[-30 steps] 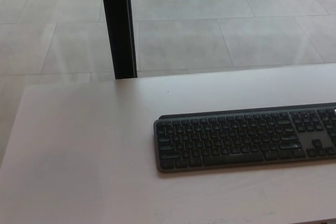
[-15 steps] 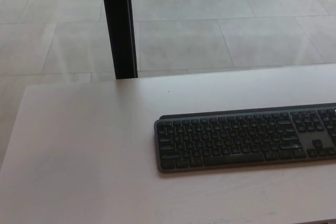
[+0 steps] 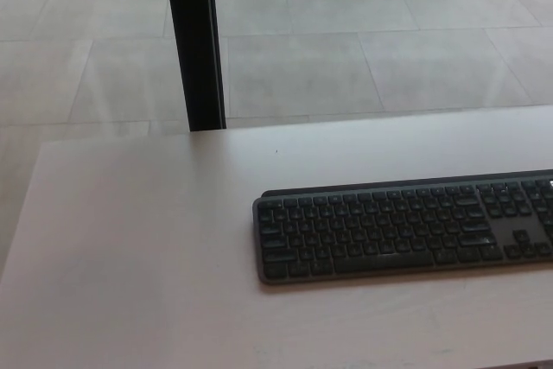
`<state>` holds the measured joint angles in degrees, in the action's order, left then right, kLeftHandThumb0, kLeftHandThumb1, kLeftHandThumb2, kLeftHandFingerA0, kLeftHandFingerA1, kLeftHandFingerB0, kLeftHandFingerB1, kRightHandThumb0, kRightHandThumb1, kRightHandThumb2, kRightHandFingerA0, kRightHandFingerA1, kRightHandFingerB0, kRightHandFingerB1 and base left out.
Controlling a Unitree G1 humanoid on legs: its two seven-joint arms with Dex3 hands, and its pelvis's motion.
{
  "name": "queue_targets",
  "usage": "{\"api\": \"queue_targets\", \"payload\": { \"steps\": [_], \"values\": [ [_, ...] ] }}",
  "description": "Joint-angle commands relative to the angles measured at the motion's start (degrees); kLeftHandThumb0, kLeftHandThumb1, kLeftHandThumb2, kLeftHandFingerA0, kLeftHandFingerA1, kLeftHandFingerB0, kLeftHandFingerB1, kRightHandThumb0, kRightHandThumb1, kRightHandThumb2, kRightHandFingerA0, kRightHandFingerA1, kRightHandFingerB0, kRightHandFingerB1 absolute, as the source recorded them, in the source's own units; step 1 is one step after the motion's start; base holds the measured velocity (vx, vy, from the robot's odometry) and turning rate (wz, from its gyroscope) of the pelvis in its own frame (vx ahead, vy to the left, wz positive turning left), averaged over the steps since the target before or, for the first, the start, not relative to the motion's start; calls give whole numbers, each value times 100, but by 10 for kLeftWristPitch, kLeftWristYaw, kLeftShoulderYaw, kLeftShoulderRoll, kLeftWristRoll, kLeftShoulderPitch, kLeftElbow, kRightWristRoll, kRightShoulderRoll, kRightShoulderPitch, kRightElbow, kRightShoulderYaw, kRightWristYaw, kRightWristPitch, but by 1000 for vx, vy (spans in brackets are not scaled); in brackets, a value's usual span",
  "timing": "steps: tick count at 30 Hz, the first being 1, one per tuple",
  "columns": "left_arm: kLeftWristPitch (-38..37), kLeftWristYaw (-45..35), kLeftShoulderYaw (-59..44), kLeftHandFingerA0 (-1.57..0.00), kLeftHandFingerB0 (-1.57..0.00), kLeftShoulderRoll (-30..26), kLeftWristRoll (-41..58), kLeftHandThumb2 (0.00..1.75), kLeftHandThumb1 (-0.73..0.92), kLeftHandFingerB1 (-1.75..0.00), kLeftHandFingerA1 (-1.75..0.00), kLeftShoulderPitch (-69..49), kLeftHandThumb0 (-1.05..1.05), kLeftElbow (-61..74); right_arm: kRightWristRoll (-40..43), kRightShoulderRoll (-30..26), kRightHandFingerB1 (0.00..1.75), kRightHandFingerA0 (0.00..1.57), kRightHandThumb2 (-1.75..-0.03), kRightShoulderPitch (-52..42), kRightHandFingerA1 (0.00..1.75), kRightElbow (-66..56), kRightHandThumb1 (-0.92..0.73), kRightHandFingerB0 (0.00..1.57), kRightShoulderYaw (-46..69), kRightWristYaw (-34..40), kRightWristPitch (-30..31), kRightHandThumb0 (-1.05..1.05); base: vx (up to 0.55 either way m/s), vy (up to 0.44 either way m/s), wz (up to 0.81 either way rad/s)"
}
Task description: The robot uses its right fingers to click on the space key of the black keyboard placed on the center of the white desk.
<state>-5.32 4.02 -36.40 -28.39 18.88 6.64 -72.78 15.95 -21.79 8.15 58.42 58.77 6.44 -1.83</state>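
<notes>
Neither hand shows anywhere in the head view, so the state of the fingers cannot be told. Nothing has changed in the head view over the last second, but my right hand has moved lower out of sight, so the reach toward the key may already have started. The white bench (image 3: 130,248) fills the lower part of the view, with tiled floor (image 3: 363,58) beyond it and a black post (image 3: 195,41) standing behind its far edge. The black keyboard (image 3: 402,229) lies flat on the bench, running off picture right. Its space key (image 3: 383,260) sits in the nearest row, uncovered, with nothing in the way.
</notes>
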Motion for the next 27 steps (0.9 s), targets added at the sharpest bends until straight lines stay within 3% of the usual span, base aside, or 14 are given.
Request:
{"api": "queue_targets", "payload": {
  "steps": [1,2,8,11,12,13,14,16,18,23,24,25,26,27],
  "values": [
    [-1,5,5,-69,-61,-7,0,59,64,-58,-71,4,-49,0,37,-5,84,70,-88,-8,88,-3,-36,75,-20,9,-5,-63,0,0,0],
    [-1,4,3,-67,-60,-8,3,59,64,-59,-74,4,-49,1,40,-6,78,69,-61,-9,91,-2,-53,67,-25,7,-6,-58,0,0,0],
    [0,1,-5,-66,-57,-6,12,59,64,-58,-74,6,-48,0,52,-7,83,79,-90,-13,90,-8,-34,75,-47,0,-12,-59,0,0,0],
    [-2,-1,-4,-64,-61,-7,9,59,64,-61,-70,1,-48,-2,59,-8,79,84,-61,-16,91,-6,-50,74,-53,0,-9,-57,0,0,0],
    [-9,3,5,-66,-64,-8,-2,59,65,-61,-66,-2,-50,-3,59,-9,82,82,-90,-17,89,-5,-37,73,-58,3,-8,-60,0,0,0],
    [-8,2,3,-67,-63,-8,0,59,65,-60,-68,-1,-50,-3,60,-9,79,82,-61,-18,89,-6,-51,72,-61,1,-11,-59,0,0,0],
    [-8,4,4,-67,-67,-8,0,59,64,-64,-68,1,-51,-2,62,-8,83,79,-89,-18,89,-8,-36,74,-64,-1,-12,-63,0,0,0],
    [-7,-1,7,-67,-65,-9,0,59,65,-62,-68,1,-51,-1,60,-10,81,79,-91,-19,88,-5,-37,73,-75,3,-17,-61,0,0,0],
    [-5,3,2,-68,-61,-8,6,59,65,-59,-72,2,-51,-2,59,-17,76,84,-60,-15,89,6,-51,74,-83,7,-19,-58,0,0,0],
    [-6,3,2,-69,-63,-9,6,60,66,-60,-71,1,-50,-2,68,-13,79,87,-63,-26,91,-9,-52,73,-92,3,-22,-59,0,0,0],
    [-3,3,5,-68,-60,-9,3,60,66,-56,-68,3,-50,-3,68,-17,82,84,-91,-22,90,-1,-37,76,-95,4,-23,-60,0,0,0],
    [-3,2,7,-68,-60,-9,1,60,66,-56,-71,2,-51,-3,73,-18,79,88,-61,-19,90,1,-51,77,-93,5,-19,-56,0,0,0],
    [-4,2,8,-68,-63,-9,0,60,66,-59,-69,1,-52,-2,74,-17,82,86,-91,-21,90,-3,-37,77,-95,6,-18,-57,0,0,0],
    [-5,2,8,-69,-62,-9,0,60,66,-59,-71,0,-52,-2,75,-17,77,90,-63,-20,90,-1,-51,73,-96,5,-18,-57,0,0,0]
  ]
}}
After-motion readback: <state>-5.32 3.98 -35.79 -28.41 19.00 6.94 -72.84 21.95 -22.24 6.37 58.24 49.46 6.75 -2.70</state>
